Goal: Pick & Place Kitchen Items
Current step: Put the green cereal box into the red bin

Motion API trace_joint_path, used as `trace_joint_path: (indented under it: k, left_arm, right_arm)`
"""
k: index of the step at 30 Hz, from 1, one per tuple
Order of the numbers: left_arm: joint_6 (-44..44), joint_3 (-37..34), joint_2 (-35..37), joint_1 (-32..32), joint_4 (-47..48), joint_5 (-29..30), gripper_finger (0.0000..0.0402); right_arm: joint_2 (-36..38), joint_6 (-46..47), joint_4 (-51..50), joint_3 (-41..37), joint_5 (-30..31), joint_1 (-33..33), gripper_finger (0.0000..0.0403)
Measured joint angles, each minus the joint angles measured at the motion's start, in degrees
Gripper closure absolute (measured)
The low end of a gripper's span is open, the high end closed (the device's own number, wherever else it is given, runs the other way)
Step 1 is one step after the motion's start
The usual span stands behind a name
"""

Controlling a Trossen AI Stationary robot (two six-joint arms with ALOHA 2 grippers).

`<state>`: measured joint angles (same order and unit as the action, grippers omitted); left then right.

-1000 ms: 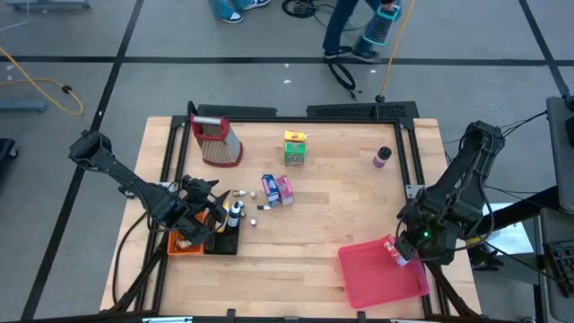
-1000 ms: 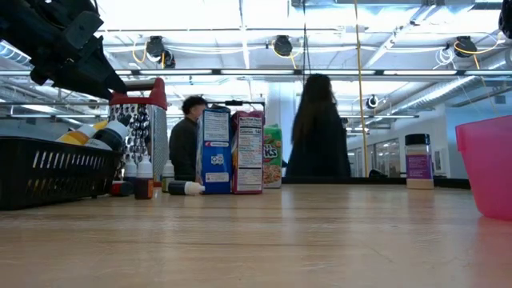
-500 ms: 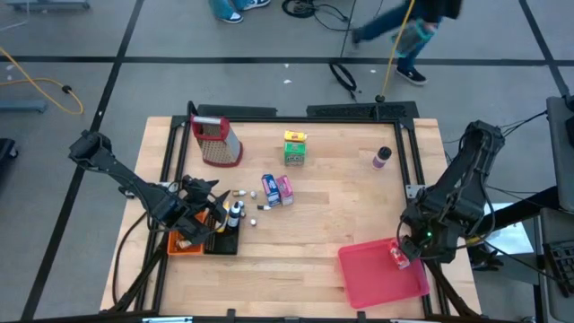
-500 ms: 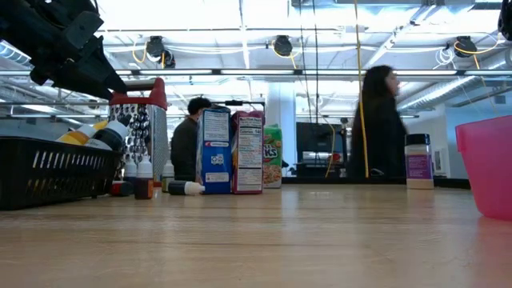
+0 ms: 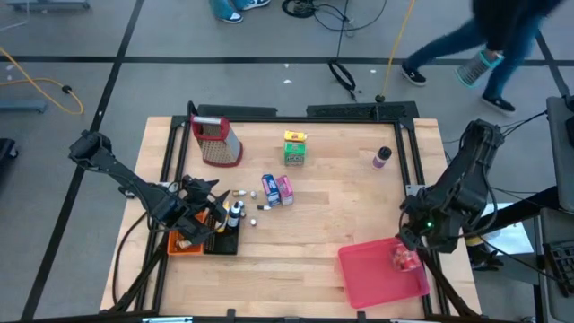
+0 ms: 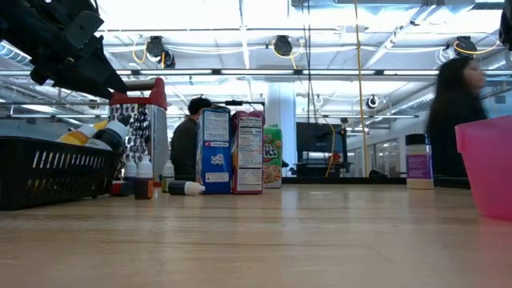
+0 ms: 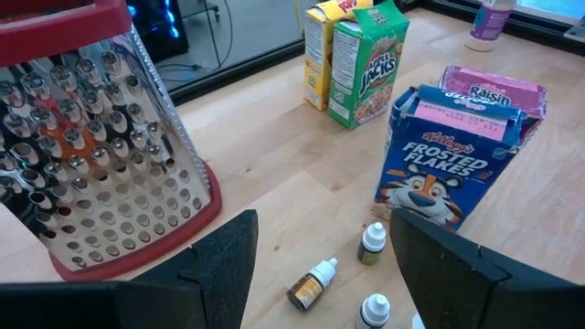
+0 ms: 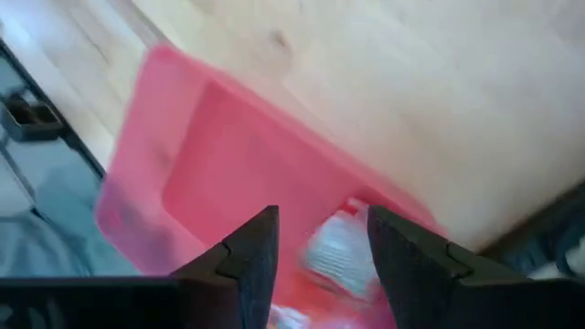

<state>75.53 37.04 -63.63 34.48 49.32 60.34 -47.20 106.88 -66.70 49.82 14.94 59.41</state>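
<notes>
On the pale wooden desk (image 5: pixel 314 224), the shallow pink plastic bin (image 5: pixel 363 278) now holds a small red-and-white packet (image 5: pixel 404 259), dropped from the right gripper (image 5: pixel 411 239) (fingers now parted, empty). 1 item placed. The left gripper (image 5: pixel 193 215), partly open, waits over the black wire basket (image 5: pixel 222 242); blue Frosted Flakes carton (image 7: pixel 439 169) remains.

Red carton (image 5: pixel 404 259): lies in pink bin, just below the right gripper (image 5: pixel 414 240), free between its parted fingers; blurred.

Blue Frosted Flakes carton (image 7: pixel 437 164) and pink Raisin carton (image 7: pixel 494 91): upright, touching, ahead of the left gripper (image 7: pixel 320 274).

Green Apple Jacks carton (image 7: pixel 356 57) and yellow carton: upright, farther ahead.

Three little bottles (image 7: pixel 313 285): close before the left fingers, one lying, two upright.

Purple-labelled jar (image 5: pixel 381 158): upright, well apart from both grippers.
</notes>
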Motion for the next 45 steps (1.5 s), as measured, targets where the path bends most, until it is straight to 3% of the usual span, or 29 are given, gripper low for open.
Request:
trace_joint_path:
  k: [6, 11, 17, 28, 36, 45]
  left_arm:
    - [0.0, 0.0, 0.0, 0.0, 0.0, 0.2, 0.0149]
    - [0.1, 0.0, 0.0, 0.0, 0.0, 1.2, 0.0149]
    - [0.1, 0.0, 0.0, 0.0, 0.0, 1.3, 0.0149]
    - [-0.1, 0.0, 0.0, 0.0, -0.1, 1.3, 0.0149]
    - [-0.5, 0.0, 0.0, 0.0, 0.0, 1.2, 0.0149]
    - [-0.9, 0.0, 0.0, 0.0, 0.1, 1.2, 0.0149]
  right_arm:
    - [0.6, -8.0, 6.1, 0.0, 15.3, -5.0, 0.0243]
    - [-2.3, -28.6, 22.8, 0.0, 20.9, -14.4, 0.0243]
    - [-9.3, -56.2, 44.8, 0.0, 12.3, -28.7, 0.0243]
    - [-24.5, -84.4, 66.4, 0.0, -6.5, -54.5, 0.0243]
    - [-32.8, -88.8, 71.0, 0.0, -7.6, -65.6, 0.0243]
    - [-41.4, -93.7, 80.7, 0.0, -7.4, -70.0, 0.0243]
